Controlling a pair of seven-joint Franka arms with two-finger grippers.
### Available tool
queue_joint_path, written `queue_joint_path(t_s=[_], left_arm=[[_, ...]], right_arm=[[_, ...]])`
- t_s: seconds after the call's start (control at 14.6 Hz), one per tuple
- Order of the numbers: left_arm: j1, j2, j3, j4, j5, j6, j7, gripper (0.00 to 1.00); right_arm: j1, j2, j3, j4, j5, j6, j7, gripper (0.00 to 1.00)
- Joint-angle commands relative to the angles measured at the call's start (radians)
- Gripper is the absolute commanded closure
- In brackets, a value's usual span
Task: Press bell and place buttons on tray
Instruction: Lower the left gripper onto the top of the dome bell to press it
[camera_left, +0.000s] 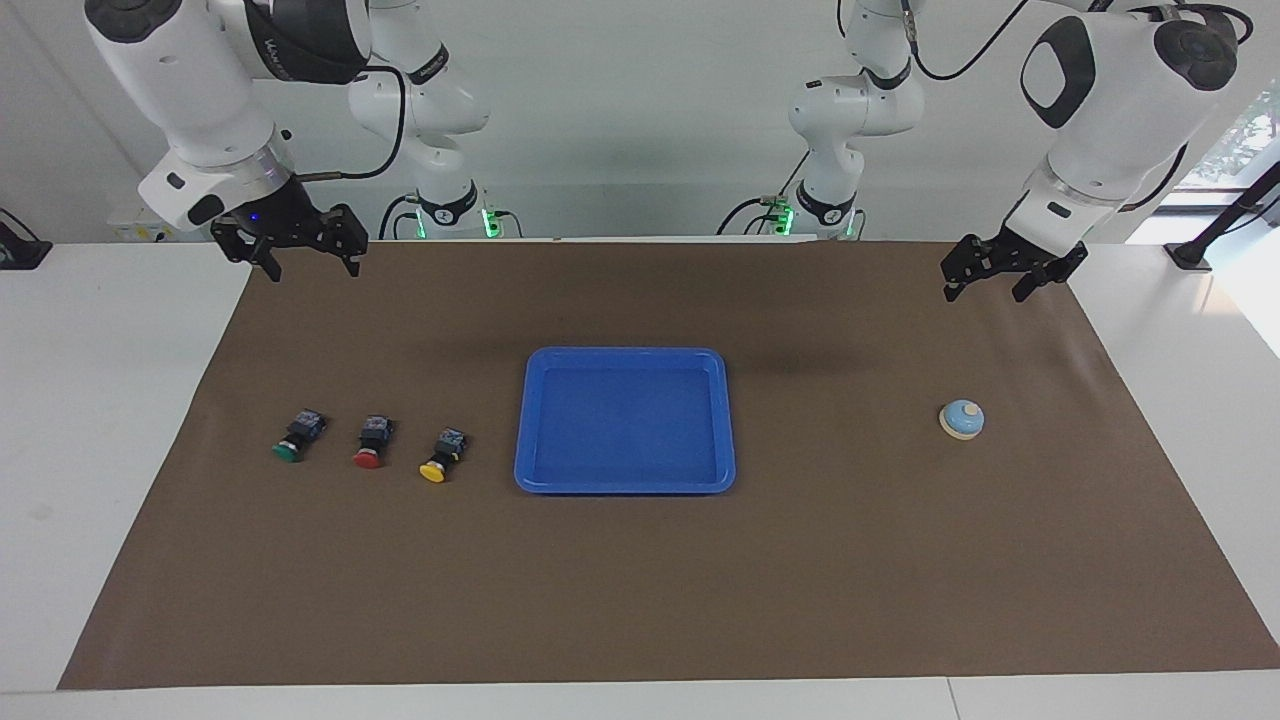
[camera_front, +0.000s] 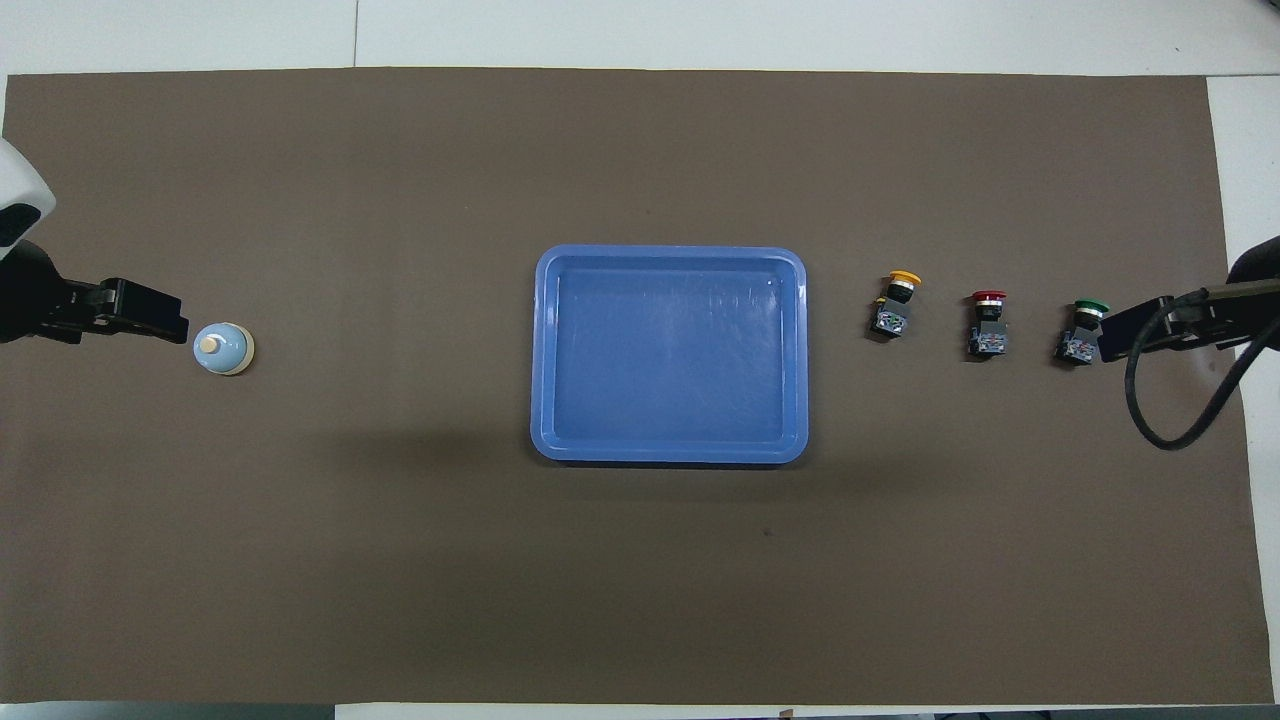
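The bell (camera_left: 961, 419) is sitting at the left arm's end of the counter, under and just forward of the left gripper (camera_left: 988, 281), whose jaws are hanging open; the right gripper (camera_left: 311, 262), also open, is waiting above the buttons' (camera_left: 369, 443) end.

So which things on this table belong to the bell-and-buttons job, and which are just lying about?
Belongs to the job:
- bell
- green button
- red button
- yellow button
- blue tray, nothing in it
- left gripper and right gripper, both open and raised

Just lying about:
- only the brown mat underneath everything
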Motion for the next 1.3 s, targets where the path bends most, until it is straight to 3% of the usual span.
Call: queue_joint_path(t_s=[0.0,0.41,0.48,0.55,0.61,0.82,1.09,1.23], left_arm=[[0.001,-0.025,0.002,-0.018,0.009,-0.003,-0.004,0.0],[0.004,-0.025,0.003,-0.022,0.012,0.013,-0.001,0.0],[0.014,-0.025,0.005,-0.033,0.012,0.043,0.001,0.28],[0.035,-0.026,0.005,-0.048,0.012,0.06,0.001,0.76],[0.049,-0.025,0.005,-0.071,0.012,0.078,0.004,1.0],[0.121,0.042,0.005,-0.136,0.012,0.198,0.064,1.0],[0.138,0.125,0.005,-0.275,0.012,0.443,0.09,1.0],[0.141,0.128,0.005,-0.329,0.012,0.52,0.091,1.0]], right_arm=[[-0.022,-0.015,0.017,-0.011,0.004,-0.001,-0.015,0.0],[-0.022,-0.015,0.017,-0.01,0.004,-0.001,-0.015,0.0],[-0.024,-0.015,0.017,-0.011,0.004,-0.001,-0.015,0.0],[-0.022,-0.015,0.017,-0.011,0.004,-0.001,-0.015,0.0],[-0.024,-0.015,0.017,-0.011,0.004,-0.001,-0.015,0.0],[-0.022,-0.015,0.017,-0.011,0.004,-0.001,-0.015,0.0],[-0.022,-0.015,0.017,-0.011,0.004,-0.001,-0.015,0.0],[-0.024,-0.015,0.017,-0.011,0.004,-0.001,-0.015,0.0]])
